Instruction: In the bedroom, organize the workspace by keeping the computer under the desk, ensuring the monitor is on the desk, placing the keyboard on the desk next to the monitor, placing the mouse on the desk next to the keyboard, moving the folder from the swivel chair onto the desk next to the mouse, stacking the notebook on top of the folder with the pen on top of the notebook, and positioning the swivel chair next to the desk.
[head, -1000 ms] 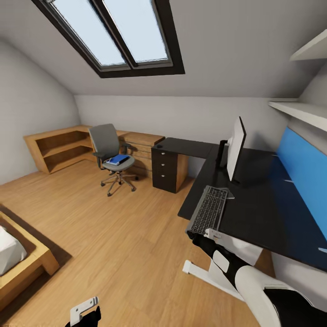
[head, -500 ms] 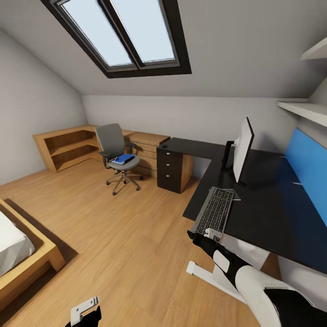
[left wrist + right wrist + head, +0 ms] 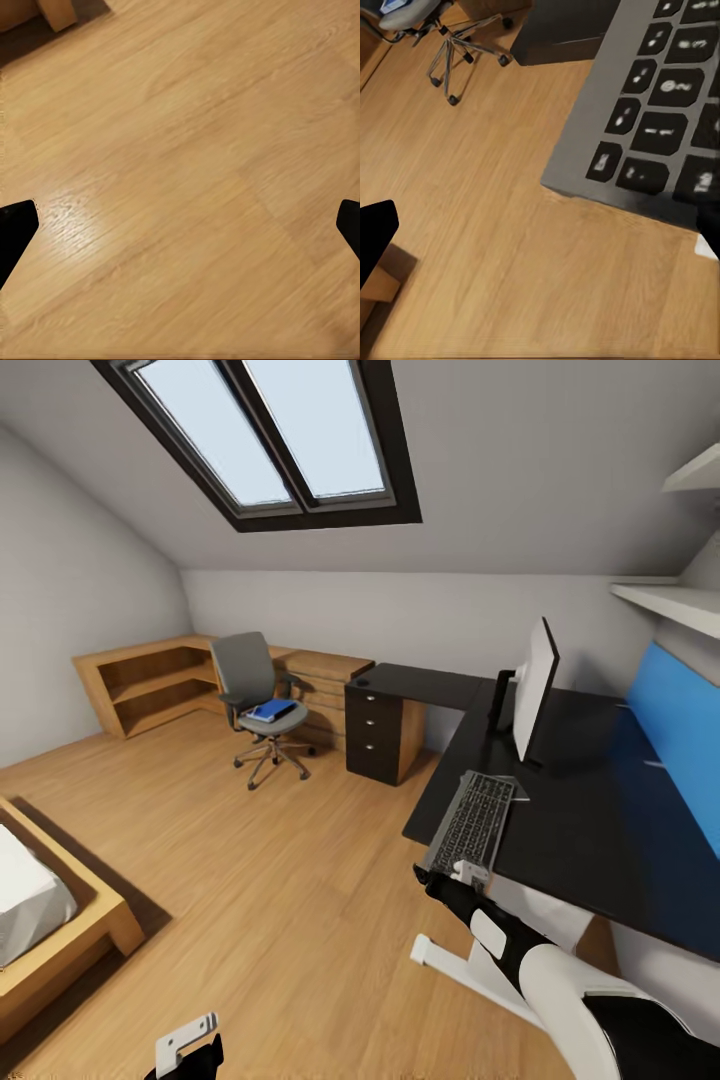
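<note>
A black desk (image 3: 600, 830) runs along the right wall, and a white-backed monitor (image 3: 535, 690) stands on it. In front of the monitor a grey keyboard (image 3: 470, 822) lies at the desk's front edge, its near end slightly over the edge. My right gripper (image 3: 440, 878) hangs open just below that near end; the keyboard's corner (image 3: 660, 127) shows between my spread fingers (image 3: 375, 240). Across the room the grey swivel chair (image 3: 245, 670) carries a blue folder (image 3: 272, 710) on its seat. My left gripper (image 3: 180, 232) is open, low over bare floor.
A dark drawer cabinet (image 3: 378, 735) closes the desk's far end, and a low wooden shelf unit (image 3: 150, 680) sits behind the chair. A bed corner (image 3: 60, 930) is at the left. A blue panel (image 3: 680, 730) and wall shelves (image 3: 670, 605) line the right wall.
The whole picture shifted a little one second ago, so the camera moved. Over the last half second nothing has visibly changed.
</note>
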Controlling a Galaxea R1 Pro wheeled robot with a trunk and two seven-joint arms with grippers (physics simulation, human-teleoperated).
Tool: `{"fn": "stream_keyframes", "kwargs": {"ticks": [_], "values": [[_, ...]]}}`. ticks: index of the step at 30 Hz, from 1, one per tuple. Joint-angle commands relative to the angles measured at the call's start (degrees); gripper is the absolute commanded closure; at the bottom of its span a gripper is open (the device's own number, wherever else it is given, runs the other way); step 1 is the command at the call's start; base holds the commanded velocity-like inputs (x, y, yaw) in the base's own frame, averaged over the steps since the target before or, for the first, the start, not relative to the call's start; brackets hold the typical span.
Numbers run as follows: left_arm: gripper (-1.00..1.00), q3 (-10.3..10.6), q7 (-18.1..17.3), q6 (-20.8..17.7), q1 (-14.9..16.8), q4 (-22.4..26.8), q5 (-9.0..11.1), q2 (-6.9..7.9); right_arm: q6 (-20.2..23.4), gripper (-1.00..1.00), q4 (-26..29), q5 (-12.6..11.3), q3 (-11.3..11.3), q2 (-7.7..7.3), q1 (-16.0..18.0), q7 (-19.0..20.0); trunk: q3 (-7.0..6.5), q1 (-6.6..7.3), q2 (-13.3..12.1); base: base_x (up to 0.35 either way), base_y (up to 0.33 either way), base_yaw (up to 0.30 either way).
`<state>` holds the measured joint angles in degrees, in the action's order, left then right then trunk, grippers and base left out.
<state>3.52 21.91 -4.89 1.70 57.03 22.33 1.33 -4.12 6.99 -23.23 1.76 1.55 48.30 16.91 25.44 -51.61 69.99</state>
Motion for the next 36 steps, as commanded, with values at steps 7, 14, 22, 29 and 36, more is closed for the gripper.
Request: {"fn": "stream_keyframes", "kwargs": {"ticks": [7,14,22,29,36], "values": [[-1.0,0.28,0.5,-0.27,0.02,0.03,0.37,0.08,-0.74,-1.0,-0.03,-0.05,0.17,0.02,0.06,0.23,0.06,0.03,0.04,-0.164,0.0,0.0],[-1.0,0.3,0.54,-0.29,0.03,0.02,0.39,0.08,-2.5,-1.0,-0.04,-0.01,0.23,-0.15,0.04,0.23,0.06,0.03,0.04,-0.019,0.0,0.0],[-1.0,0.26,0.59,-0.24,0.03,0.02,0.43,0.08,-2.99,-1.0,-0.3,-2.73,1.12,-3.46,0.04,-0.13,0.06,0.03,0.04,-0.001,0.0,0.0],[-1.0,0.26,0.59,-0.21,0.0,0.02,0.43,0.08,-2.92,-1.0,-0.57,-7.83,1.65,-4.9,0.04,-0.45,0.06,0.03,0.04,0.0,0.0,0.0],[-1.0,0.25,0.59,-0.21,0.02,0.02,0.43,0.08,-2.91,-1.0,-0.72,-9.39,1.74,-5.1,0.04,-1.1,0.06,0.03,0.04,0.0,0.0,0.0]]}}
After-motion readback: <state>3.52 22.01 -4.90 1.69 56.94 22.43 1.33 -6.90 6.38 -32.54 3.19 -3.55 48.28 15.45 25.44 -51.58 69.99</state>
